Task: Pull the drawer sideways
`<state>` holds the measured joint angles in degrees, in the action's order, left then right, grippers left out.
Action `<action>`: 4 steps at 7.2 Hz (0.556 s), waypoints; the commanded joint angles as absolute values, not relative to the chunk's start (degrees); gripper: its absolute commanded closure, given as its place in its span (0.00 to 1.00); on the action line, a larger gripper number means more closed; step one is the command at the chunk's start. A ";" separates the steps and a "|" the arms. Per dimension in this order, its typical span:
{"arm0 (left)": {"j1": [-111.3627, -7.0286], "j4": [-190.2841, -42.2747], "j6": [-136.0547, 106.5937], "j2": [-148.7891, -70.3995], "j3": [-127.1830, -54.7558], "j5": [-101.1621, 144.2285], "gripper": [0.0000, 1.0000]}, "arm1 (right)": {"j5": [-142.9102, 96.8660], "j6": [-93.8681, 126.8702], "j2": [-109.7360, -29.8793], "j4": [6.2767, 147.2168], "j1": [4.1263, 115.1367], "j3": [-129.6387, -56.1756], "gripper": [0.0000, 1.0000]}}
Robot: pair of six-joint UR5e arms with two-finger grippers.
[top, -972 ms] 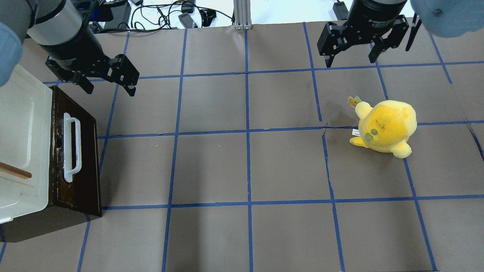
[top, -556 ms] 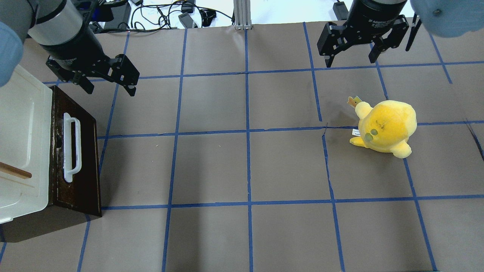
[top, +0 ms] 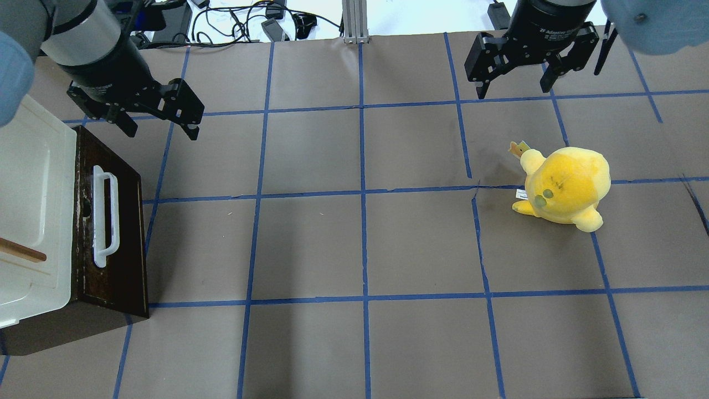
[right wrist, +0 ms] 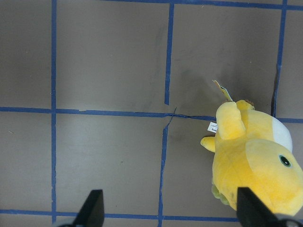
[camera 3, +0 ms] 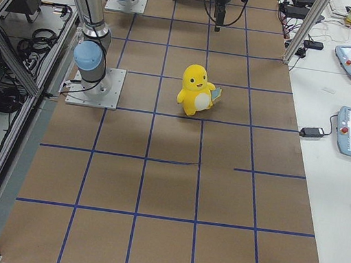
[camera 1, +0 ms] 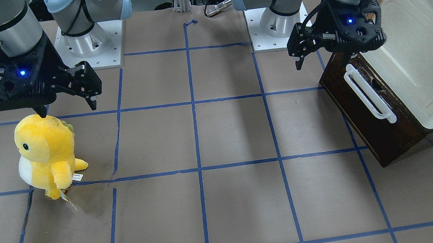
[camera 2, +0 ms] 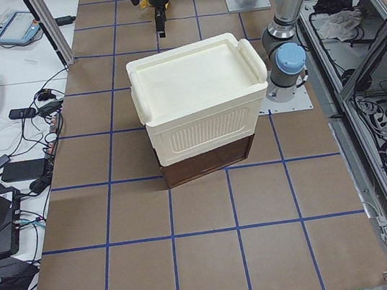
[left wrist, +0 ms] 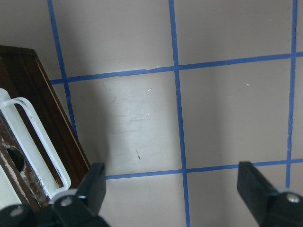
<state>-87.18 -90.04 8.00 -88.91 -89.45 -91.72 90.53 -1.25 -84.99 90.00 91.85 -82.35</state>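
The dark brown drawer point(top: 124, 233) with its white bar handle point(top: 104, 216) sits at the table's left under the cream-white cabinet body point(top: 27, 194), its front facing the table's middle. It also shows in the front view point(camera 1: 360, 115) and the left wrist view point(left wrist: 45, 113). My left gripper point(top: 160, 130) is open and empty. It hovers just beyond the drawer's far corner, above and apart from the handle point(left wrist: 40, 137). My right gripper point(top: 513, 88) is open and empty at the far right, well away from the drawer.
A yellow plush toy point(top: 565, 185) stands on the right half of the table, near my right gripper point(camera 1: 68, 107). A wooden stick point(top: 22, 250) lies inside the white cabinet body. Blue tape lines grid the brown table cover. Cables lie beyond the far edge.
My left gripper has not moved. The drawer, the plush toy and the right gripper have not moved.
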 commanded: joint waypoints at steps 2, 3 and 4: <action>-87.01 -87.89 7.56 -88.86 -89.73 -91.50 0.00 | 90.53 -1.23 -84.99 90.00 91.85 -82.35 0.00; -87.10 -87.98 7.56 -89.12 -90.17 -91.49 0.00 | 90.61 -1.23 -84.99 90.00 91.85 -82.35 0.00; -87.10 -87.89 7.47 -89.30 -90.44 -91.58 0.00 | 90.62 -1.32 -84.99 90.00 91.85 -82.35 0.00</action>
<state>-87.09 -87.99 7.57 -89.09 -90.03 -91.54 90.59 -1.25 -84.99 90.00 91.85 -82.35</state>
